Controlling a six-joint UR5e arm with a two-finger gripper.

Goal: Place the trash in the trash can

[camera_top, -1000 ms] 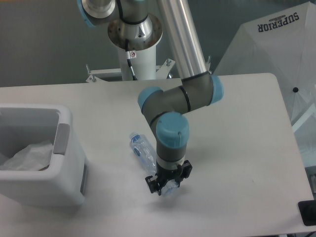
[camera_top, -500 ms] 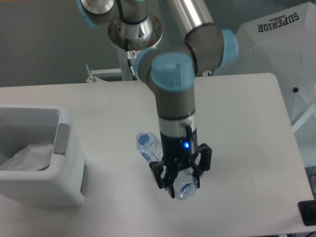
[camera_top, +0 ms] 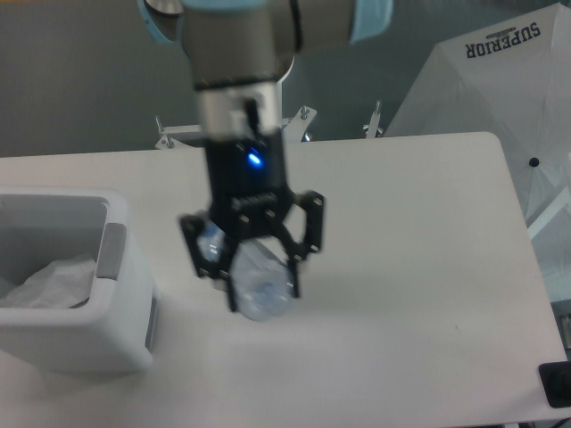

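The gripper (camera_top: 260, 285) sits a little left of the frame's centre, hanging from the arm (camera_top: 234, 53) that drops in from the top edge. Its black fingers (camera_top: 292, 252) are closed around the clear plastic bottle (camera_top: 254, 283), which is clamped between them and lifted off the table (camera_top: 419, 267). The bottle's rounded, bluish-tinted body bulges out below the fingertips toward the camera, and part of it shows through the linkage on the left side of the gripper; its cap end cannot be made out clearly. A small blue light (camera_top: 254, 160) glows on the wrist just above the gripper.

The trash can (camera_top: 111, 343), white and boxy with a grey handle panel (camera_top: 110, 251) on its right side, stands at the left edge of the frame, in the lower left. It lies to the left of the gripper and bottle, near but apart from them, with a strip of bare tabletop between. Inside the can, a crumpled translucent white wrapper (camera_top: 49, 283) rests against the bottom; the green strip is not discernible here.

In the upper right corner, beyond the table's far edge, a white canopy (camera_top: 482, 85) bears the word SUPERIOR
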